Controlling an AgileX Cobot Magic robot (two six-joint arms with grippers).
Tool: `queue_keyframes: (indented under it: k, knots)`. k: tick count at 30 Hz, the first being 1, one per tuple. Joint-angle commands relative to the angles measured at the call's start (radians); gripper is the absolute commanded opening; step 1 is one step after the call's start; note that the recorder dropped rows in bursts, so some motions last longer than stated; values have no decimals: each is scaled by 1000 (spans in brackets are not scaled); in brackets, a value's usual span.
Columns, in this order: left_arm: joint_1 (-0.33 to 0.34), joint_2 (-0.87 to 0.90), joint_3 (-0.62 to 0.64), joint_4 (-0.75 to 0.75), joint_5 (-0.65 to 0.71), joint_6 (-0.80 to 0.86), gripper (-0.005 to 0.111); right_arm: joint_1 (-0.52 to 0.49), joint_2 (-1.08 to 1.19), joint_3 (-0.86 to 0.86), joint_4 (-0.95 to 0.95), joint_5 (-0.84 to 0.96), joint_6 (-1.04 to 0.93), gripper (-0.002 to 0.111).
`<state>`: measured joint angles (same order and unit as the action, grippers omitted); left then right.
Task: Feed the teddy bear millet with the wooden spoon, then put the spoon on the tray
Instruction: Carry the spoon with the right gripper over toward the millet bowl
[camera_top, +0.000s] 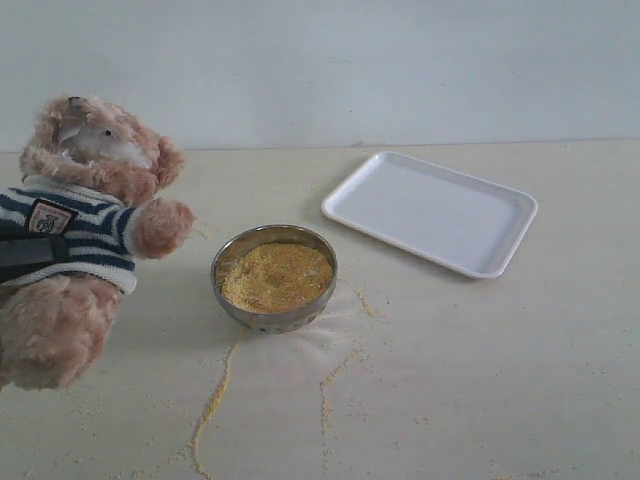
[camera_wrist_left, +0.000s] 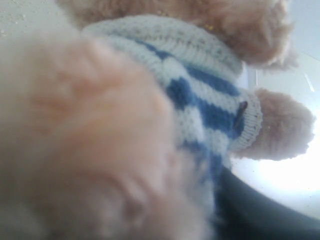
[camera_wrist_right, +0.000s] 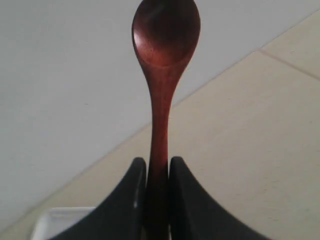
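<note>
The teddy bear (camera_top: 90, 220) is held up above the table's left in its striped shirt, facing the bowl. My left gripper (camera_top: 20, 258) is shut on its torso, one dark finger (camera_wrist_left: 260, 215) lying against the shirt (camera_wrist_left: 200, 95). Millet (camera_top: 277, 275) fills the metal bowl (camera_top: 225, 290) at the centre. The white tray (camera_top: 430, 210) lies empty at the back right. The right gripper (camera_wrist_right: 157, 165) does not appear in the exterior view. It is shut on the handle of the wooden spoon (camera_wrist_right: 165, 35), whose bowl points away from the fingers and holds no grain.
Thin trails of loose millet (camera_top: 212, 400) run from the bowl toward the front edge, with another trail (camera_top: 328, 385) beside it. A corner of the tray (camera_wrist_right: 60, 220) lies below the right gripper. A pale wall stands behind the table.
</note>
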<state>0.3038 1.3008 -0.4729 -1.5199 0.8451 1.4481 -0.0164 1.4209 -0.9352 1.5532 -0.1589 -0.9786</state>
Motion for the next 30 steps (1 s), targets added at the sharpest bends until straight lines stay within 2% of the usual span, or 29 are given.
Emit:
queue_keyframes:
  k: [1,5,8,16,23,27,30]
  knots:
    - [3,0,2,-23,18,4,5,-29,-69,4,-238,159,94,0]
    - [3,0,2,-23,18,4,5,8,-119,4,-432,265,-2,0]
    - [3,0,2,-23,18,-13,5,99,-145,4,-516,266,-92,0]
    - [3,0,2,-10,18,-19,5,409,-95,4,-552,136,-277,0]
    - [3,0,2,-10,18,-19,5,562,-21,4,-587,216,-506,0]
    - [3,0,2,-10,18,-19,5,656,20,4,-646,149,-623,0]
    - [3,0,2,-10,18,-19,5,718,56,4,-643,25,-798,0]
